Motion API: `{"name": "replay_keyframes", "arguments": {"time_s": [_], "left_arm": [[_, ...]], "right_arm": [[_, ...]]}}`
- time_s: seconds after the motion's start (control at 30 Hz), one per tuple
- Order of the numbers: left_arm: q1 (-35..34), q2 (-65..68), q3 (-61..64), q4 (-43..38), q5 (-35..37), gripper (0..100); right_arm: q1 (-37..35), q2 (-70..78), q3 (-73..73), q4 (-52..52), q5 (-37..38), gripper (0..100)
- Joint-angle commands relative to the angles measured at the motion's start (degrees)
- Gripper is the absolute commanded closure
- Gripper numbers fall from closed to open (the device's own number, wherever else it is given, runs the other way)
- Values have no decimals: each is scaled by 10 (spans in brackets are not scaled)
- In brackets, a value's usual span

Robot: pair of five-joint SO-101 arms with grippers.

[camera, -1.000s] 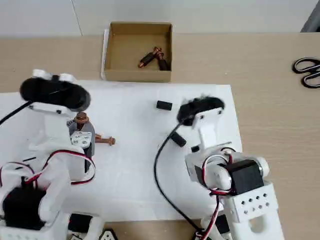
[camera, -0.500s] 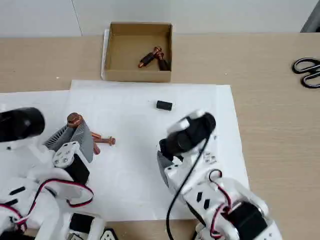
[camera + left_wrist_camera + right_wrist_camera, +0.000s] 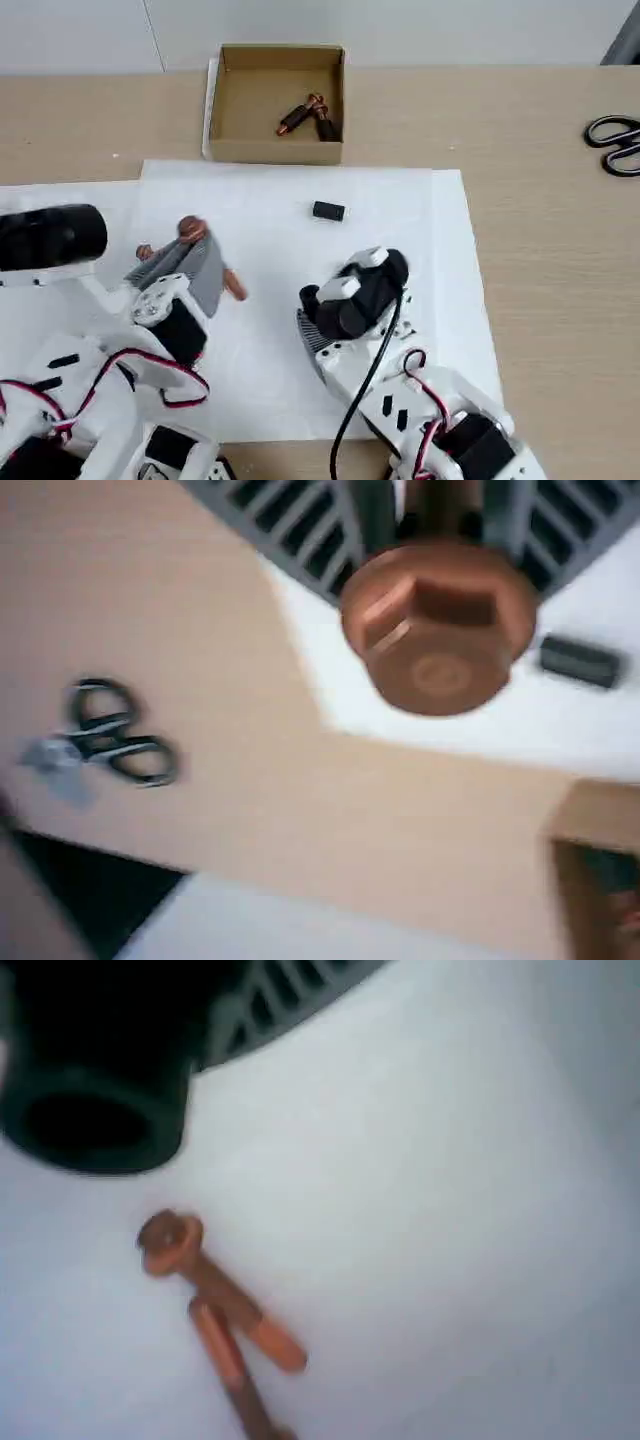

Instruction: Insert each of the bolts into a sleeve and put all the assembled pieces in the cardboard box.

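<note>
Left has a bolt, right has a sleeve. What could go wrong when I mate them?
The left gripper pinches its bolt right behind the head, so a push from the sleeve in the right gripper might twist it loose. Two loose bolts lie on the paper close by the left gripper; a low sweep could scatter them.

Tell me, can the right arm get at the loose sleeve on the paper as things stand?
Probably not to grasp it. The paper up to the loose sleeve looks free, but the right gripper is shut on a second sleeve, so its jaws are occupied.
</note>
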Motion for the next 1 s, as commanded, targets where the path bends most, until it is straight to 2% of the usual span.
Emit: {"name": "replay_keyframes", "arguments": {"time_s": [0.0, 0.13, 0.4, 0.57, 0.77, 0.97], "left_arm": [[18, -1, -2, -52, 8, 995], [22, -2, 17, -74, 8, 995], [23, -4, 80, -81, 7, 995], [24, -4, 123, -118, 7, 995], [71, -4, 168, -166, 7, 995], [78, -1, 189, -181, 7, 995]], "right_arm": [[-19, -22, 20, -36, 25, 995], [-25, -44, 52, -70, 26, 995], [-26, -48, 55, -72, 27, 995], [-26, -48, 55, -88, 27, 995], [-26, -48, 54, -87, 27, 995], [-26, -48, 53, -87, 27, 995]]}}
